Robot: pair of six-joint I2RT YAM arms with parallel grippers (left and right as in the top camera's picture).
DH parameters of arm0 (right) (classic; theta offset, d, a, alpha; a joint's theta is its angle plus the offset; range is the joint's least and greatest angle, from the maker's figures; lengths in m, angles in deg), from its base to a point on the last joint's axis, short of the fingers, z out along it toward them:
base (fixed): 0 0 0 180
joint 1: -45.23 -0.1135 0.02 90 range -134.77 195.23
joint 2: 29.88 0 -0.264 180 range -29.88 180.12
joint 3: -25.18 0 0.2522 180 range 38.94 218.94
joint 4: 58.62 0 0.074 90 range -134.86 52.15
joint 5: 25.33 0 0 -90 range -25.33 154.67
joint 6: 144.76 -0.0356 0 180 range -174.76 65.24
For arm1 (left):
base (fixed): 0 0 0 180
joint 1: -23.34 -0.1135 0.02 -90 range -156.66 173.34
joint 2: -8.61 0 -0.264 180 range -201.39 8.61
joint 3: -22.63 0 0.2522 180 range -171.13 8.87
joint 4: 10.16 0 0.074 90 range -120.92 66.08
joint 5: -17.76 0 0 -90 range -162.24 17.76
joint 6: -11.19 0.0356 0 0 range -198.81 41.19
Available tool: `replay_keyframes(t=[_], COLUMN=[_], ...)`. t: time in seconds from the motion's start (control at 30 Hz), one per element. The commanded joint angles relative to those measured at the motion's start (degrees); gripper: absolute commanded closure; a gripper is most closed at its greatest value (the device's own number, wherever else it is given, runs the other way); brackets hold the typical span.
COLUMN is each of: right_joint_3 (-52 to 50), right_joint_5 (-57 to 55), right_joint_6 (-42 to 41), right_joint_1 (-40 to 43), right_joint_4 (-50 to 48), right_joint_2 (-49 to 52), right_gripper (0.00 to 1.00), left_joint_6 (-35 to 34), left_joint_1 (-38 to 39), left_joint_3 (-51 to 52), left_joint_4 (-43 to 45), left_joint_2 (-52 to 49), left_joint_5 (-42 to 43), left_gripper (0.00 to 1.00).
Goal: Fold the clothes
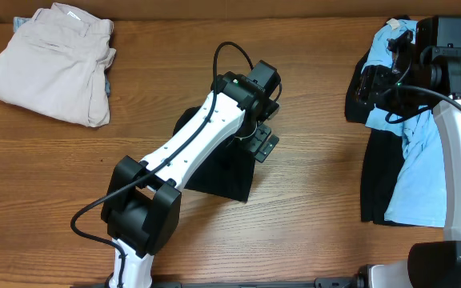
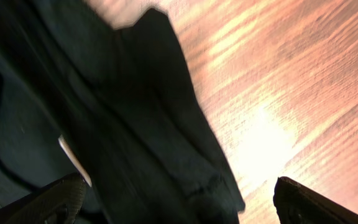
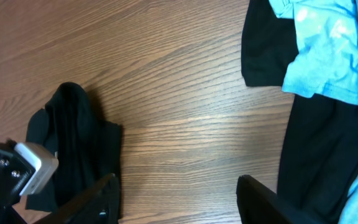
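- The black T-shirt (image 1: 226, 176) sits in the middle of the counter (image 1: 310, 200) as a compact folded bundle, right under my left arm (image 1: 190, 152).
- What I can see of it slants from far-left to near-right, with one corner pointing at the near edge. The arm hides the middle, so I can't tell its full long axis.
- It looks plain, matte black and soft, with a few rumpled folds. In the left wrist view a small pale tag (image 2: 73, 158) shows against the cloth.
- The left gripper (image 2: 176, 200) is spread wide over the shirt's edge. Cloth lies under one finger and bare wood under the other, and nothing is pinched.
- The light blue tee (image 1: 422, 176) lies at the right side of the counter, its long axis running far to near.
- That tee is crumpled, with pale print toward its far end. It is draped over another black garment (image 1: 373, 176), which shows as a dark strip along the tee's left side and lies the same way.
- The right gripper (image 3: 179, 199) is spread too and grips nothing — I see only bare wood between its fingers.
- From overhead the right gripper hangs above the far end of that pile. In its own view the pile is off to the right and the black bundle off to the left.
- The beige folded trousers (image 1: 50, 60) lie in the far-left corner, on top of a blue cloth that peeks out at their edges.
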Motion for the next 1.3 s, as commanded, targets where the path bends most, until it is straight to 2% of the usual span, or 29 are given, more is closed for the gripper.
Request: replay_keyframes(t=[0.0, 0.17, 0.33, 0.53, 0.67, 0.77, 0.87, 1.0, 1.03, 1.1, 1.13, 1.27], right_joint_3=[1.6, 1.6, 1.5, 1.5, 1.5, 1.5, 1.5, 1.5, 1.5, 1.5, 1.5, 1.5], right_joint_5=[0.3, 0.3, 0.3, 0.3, 0.3, 0.3, 0.3, 0.3, 0.3, 0.3, 0.3, 0.3], right_joint_6=[0.6, 0.6, 0.6, 0.6, 0.6, 0.6, 0.6, 0.6, 0.6, 0.6, 0.6, 0.6], right_joint_1=[0.0, 0.0, 0.0, 0.0, 0.0, 0.0, 0.0, 0.0, 0.0, 0.0, 0.0, 0.0], right_joint_4=[0.2, 0.3, 0.3, 0.1, 0.1, 0.1, 0.1, 0.1, 0.1, 0.1, 0.1, 0.0], right_joint_2=[-1.0, -1.0, -1.0, -1.0, -1.0, -1.0, -0.9, -0.9, -0.9, -0.9, -0.9, -0.9], right_gripper=[0.33, 0.31, 0.28, 0.28, 0.27, 0.27, 0.27, 0.27, 0.27, 0.27, 0.27, 0.27], left_joint_6=[2.6, 2.1, -1.6, -3.1, -3.1, -3.1, -3.1, -3.1, -3.1, -3.1, -3.1, -3.8], left_joint_1=[0.7, 1.2, 1.7, 2.1, 2.3, 2.3, 2.4, 2.3, 2.3, 2.3, 2.3, 1.1], left_joint_3=[2.2, 2.8, 2.8, 2.8, 2.8, 2.8, 2.8, 2.8, 2.8, 2.8, 2.8, 2.2], left_joint_4=[2.8, 3.5, 3.2, 3.3, 3.5, 4.0, 4.3, 4.1, 3.9, 3.3, 2.9, 2.0], left_joint_2=[-1.1, -5.1, -9.3, -10.3, -10.3, -10.3, -10.7, -12.6, -13.0, -13.8, -14.0, -13.5], left_joint_5=[-1.4, -2.9, -5.1, -5.7, -5.7, -5.6, -5.4, -3.4, -1.6, 0.1, 0.0, -1.9], left_gripper=[0.0, 0.0, 0.0, 0.01, 0.18, 0.43, 0.48, 0.6, 0.67, 0.91, 0.96, 0.96])
